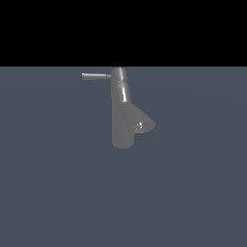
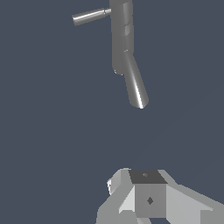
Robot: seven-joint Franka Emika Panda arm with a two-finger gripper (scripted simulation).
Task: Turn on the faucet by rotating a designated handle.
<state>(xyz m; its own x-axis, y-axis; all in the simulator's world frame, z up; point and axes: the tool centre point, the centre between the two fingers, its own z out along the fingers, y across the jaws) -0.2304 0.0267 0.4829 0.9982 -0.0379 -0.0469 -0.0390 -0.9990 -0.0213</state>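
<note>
The faucet [image 1: 122, 116] is a shiny grey metal cylinder standing upright on the flat grey-blue floor, with a short cone-shaped spout [image 1: 143, 123] branching off low towards the exterior view's right. The handle [image 1: 95, 76] is a thin straight rod sticking out of the top cap towards the exterior view's left. In the wrist view the faucet [image 2: 121, 35], its spout [image 2: 135, 85] and the handle [image 2: 89, 16] lie well ahead of my gripper [image 2: 140, 177]. The fingers sit together with no gap showing and hold nothing. The gripper does not show in the exterior view.
A plain grey-blue floor [image 1: 58, 193] surrounds the faucet on all sides. A black band fills the top of the exterior view.
</note>
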